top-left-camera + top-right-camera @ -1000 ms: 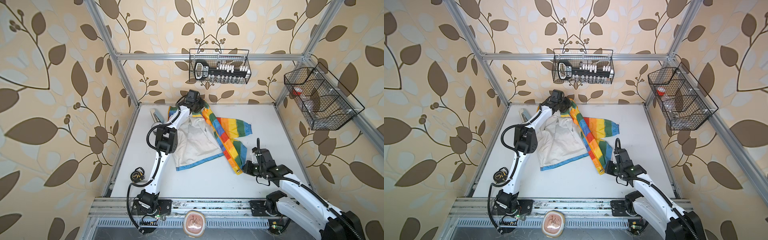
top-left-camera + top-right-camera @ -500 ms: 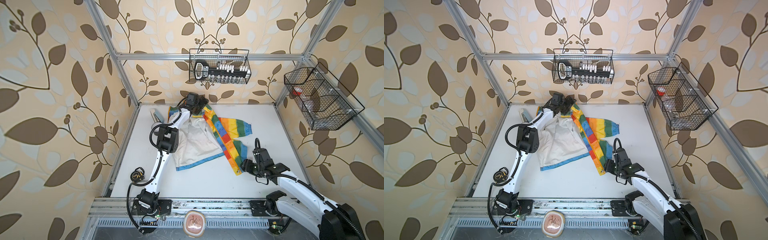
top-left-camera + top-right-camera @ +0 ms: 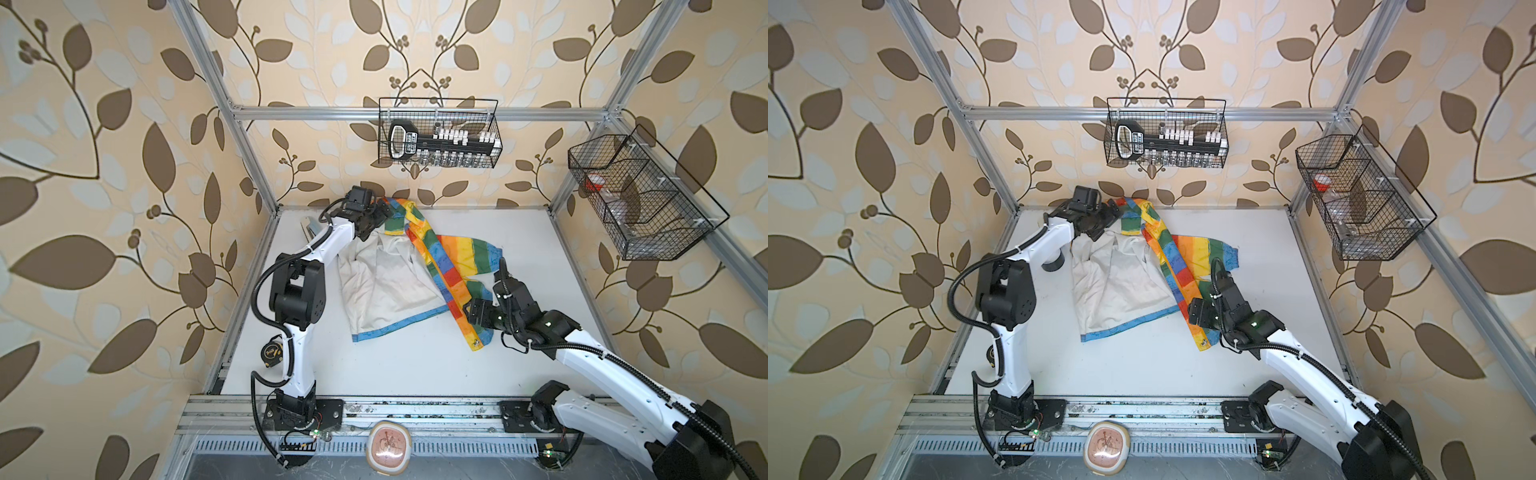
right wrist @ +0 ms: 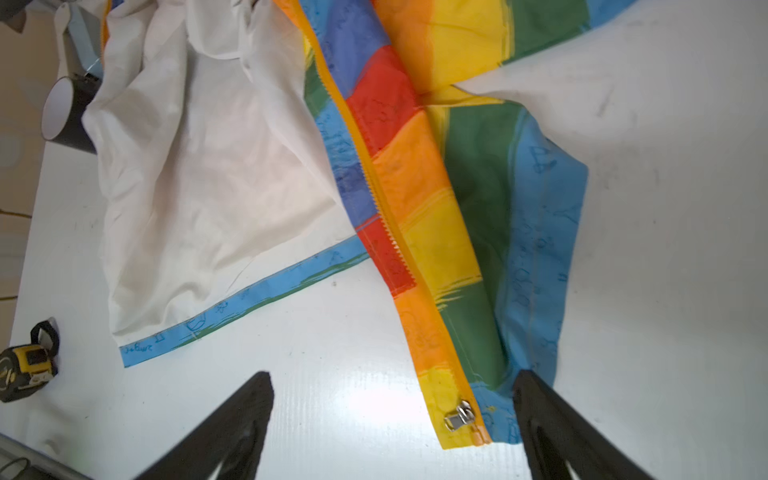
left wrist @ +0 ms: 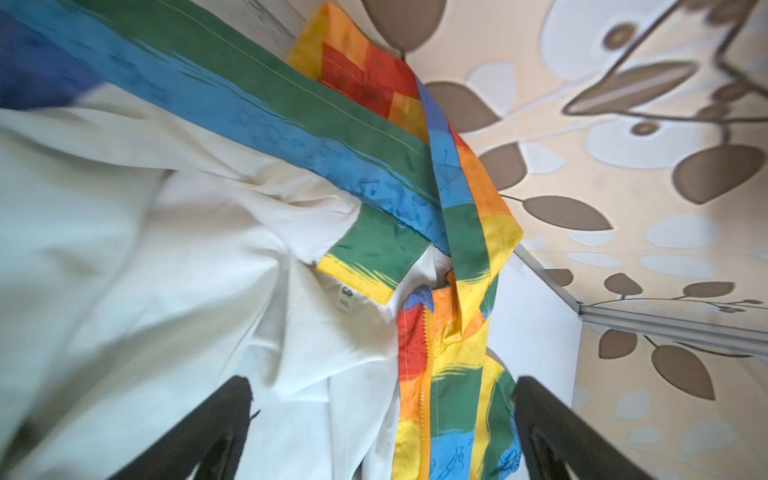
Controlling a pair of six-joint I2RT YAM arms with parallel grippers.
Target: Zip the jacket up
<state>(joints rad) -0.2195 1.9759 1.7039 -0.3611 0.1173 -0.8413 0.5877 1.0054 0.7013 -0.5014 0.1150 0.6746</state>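
The jacket (image 3: 386,282) lies open on the white table (image 3: 415,374) with its pale lining facing up. One rainbow front edge is folded across it from the far collar down to the near hem. The orange zipper (image 4: 374,183) runs along that edge. Its metal pull (image 4: 457,417) sits at the hem end, between the fingers of the right gripper (image 4: 392,376) and closer to the finger on the blue-hem side.

Those fingers are spread wide and pinch nothing. One fingertip (image 4: 540,399) hovers above the edge of the blue cloth, and the other hangs over bare table. The right arm reaches in low from the near rail, forearm sloping down and wrist turned toward the hem corner.

The left gripper (image 5: 382,386) is at the collar end, close to the back wall. Its fingers are also spread, with the zipper edge and lining lying between them unclamped. Whether they touch the cloth cannot be told. The left arm rises from its base with the elbow high and the forearm stretched beside the lining.

A tape measure (image 4: 25,365) lies on the table, well apart from the right fingers, past the lining's hem.
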